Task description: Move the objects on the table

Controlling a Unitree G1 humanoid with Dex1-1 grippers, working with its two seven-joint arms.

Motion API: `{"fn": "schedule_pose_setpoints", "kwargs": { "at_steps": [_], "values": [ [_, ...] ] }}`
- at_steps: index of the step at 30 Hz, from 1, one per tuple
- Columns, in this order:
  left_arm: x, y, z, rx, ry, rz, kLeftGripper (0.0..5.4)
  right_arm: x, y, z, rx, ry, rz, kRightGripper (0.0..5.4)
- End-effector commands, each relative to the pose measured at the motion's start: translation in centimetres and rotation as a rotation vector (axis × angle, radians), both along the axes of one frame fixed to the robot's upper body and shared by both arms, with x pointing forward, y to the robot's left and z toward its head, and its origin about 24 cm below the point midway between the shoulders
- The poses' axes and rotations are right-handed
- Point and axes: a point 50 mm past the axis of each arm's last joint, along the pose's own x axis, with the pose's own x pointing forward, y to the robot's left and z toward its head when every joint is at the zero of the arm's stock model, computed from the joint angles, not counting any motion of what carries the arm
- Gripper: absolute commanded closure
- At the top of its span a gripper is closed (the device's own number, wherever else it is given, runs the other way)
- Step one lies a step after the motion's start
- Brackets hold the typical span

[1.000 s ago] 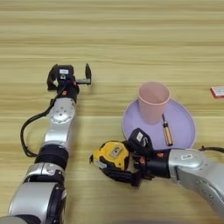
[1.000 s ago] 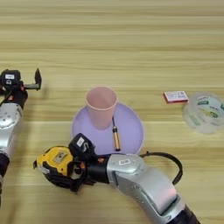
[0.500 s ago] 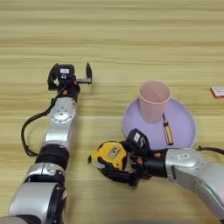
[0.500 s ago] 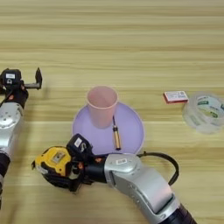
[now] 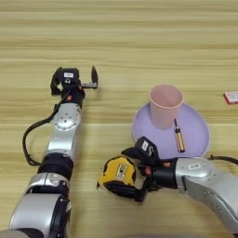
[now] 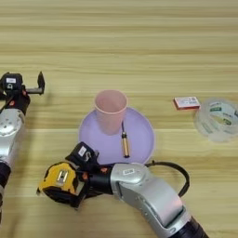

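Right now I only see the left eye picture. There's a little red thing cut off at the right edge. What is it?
Observer: In the right eye view it shows whole: a small flat red-and-white box lying on the table.
Operator: Is anything past it?
Observer: Yes, a clear roll of tape lies just right of the box.
Operator: My left gripper sits open, up the table. Does the right arm trail a wire?
Observer: Behind the right gripper, which clasps the tape measure, a black cable arcs out and curves back to the arm.
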Motion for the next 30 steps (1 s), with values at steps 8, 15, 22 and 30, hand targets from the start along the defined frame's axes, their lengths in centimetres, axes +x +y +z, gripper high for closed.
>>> {"fn": "schedule_pose_setpoints", "kwargs": {
  "at_steps": [8, 15, 22, 30],
  "values": [
    [0.0, -0.1, 0.0, 0.017, 0.009, -0.003, 0.0, 0.4, -0.3, 1.5, 0.041, -0.058, -0.015, 0.04],
    [0.0, -0.1, 0.0, 0.017, 0.01, -0.003, 0.0, 0.5, -0.5, 3.2, 0.102, -0.121, -0.023, 0.04],
    [0.1, -0.1, 0.0, 0.019, 0.011, -0.003, 0.0, 1.0, -1.2, 5.2, 0.145, -0.215, -0.048, 0.04],
    [0.1, -0.1, -0.1, 0.02, 0.012, -0.004, 0.0, 2.1, -2.5, 8.4, 0.172, -0.449, -0.143, 0.04]
  ]
}}
